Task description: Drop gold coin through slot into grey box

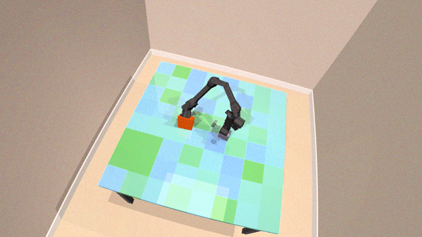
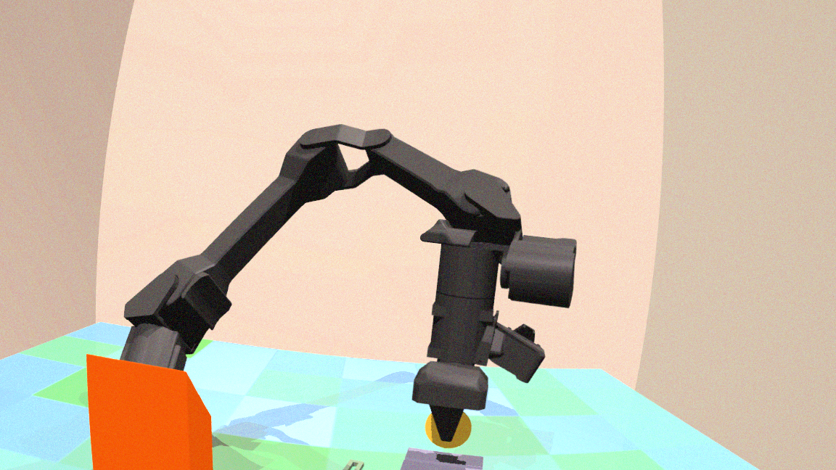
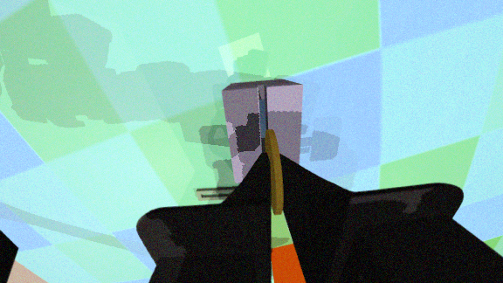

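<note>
My gripper (image 2: 447,438) (image 3: 269,158) is shut on the gold coin (image 2: 464,429) (image 3: 276,179), which stands on edge between the fingertips, its lower rim below them. In the exterior view the coin hangs just above the closed grey box (image 1: 227,137) (image 2: 412,460) (image 3: 284,98). In the wrist view the lid's narrow slot (image 3: 263,109) runs away from the coin, roughly in line with it; the coin's far end overlaps the slot's right edge. The exact height gap cannot be told. The shallow holder (image 1: 214,123) (image 2: 353,465) (image 3: 214,193) is empty beside the box.
The orange block (image 1: 185,122) (image 2: 140,415) (image 3: 288,262) stands at the arm's base, left of the holder in the top view. The patchwork table (image 1: 213,163) carries everything. Arm shadows fall across the table and box lid.
</note>
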Controlling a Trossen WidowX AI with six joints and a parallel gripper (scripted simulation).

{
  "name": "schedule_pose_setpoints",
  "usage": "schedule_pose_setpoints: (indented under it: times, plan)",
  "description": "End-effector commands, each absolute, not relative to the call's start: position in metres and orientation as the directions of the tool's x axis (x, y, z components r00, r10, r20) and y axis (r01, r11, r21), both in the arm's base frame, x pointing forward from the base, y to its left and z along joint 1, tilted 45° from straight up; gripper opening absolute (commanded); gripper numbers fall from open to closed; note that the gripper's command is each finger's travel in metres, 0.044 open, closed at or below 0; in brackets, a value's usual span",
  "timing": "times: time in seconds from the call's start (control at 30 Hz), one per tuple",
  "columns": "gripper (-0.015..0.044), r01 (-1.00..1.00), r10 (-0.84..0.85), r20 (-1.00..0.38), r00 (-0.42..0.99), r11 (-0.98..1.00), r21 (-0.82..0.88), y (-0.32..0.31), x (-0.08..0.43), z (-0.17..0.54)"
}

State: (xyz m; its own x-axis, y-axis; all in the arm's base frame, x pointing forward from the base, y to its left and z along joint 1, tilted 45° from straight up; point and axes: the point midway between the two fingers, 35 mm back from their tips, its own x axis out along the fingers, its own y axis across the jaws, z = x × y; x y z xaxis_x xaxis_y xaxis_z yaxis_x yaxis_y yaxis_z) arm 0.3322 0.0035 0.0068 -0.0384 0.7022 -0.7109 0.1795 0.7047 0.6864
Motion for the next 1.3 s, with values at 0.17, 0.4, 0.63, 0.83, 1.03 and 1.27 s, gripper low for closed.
schedule_pose_setpoints:
  times: [0.17,0.4,0.63,0.83,1.03,1.27]
  plan:
    - [0.0,0.178,0.702,-0.711,-0.037,0.705,0.686,0.004,0.333,0.007]
    - [0.0,0.182,0.702,-0.711,-0.037,0.705,0.686,0.007,0.332,0.003]
    - [0.0,0.183,0.702,-0.711,-0.037,0.704,0.686,0.009,0.331,0.001]
    - [0.0,0.183,0.702,-0.711,-0.037,0.704,0.686,0.012,0.332,-0.001]
    - [0.0,0.181,0.702,-0.711,-0.037,0.704,0.686,0.014,0.332,-0.003]
    - [0.0,0.182,0.702,-0.711,-0.037,0.704,0.686,0.017,0.332,-0.006]
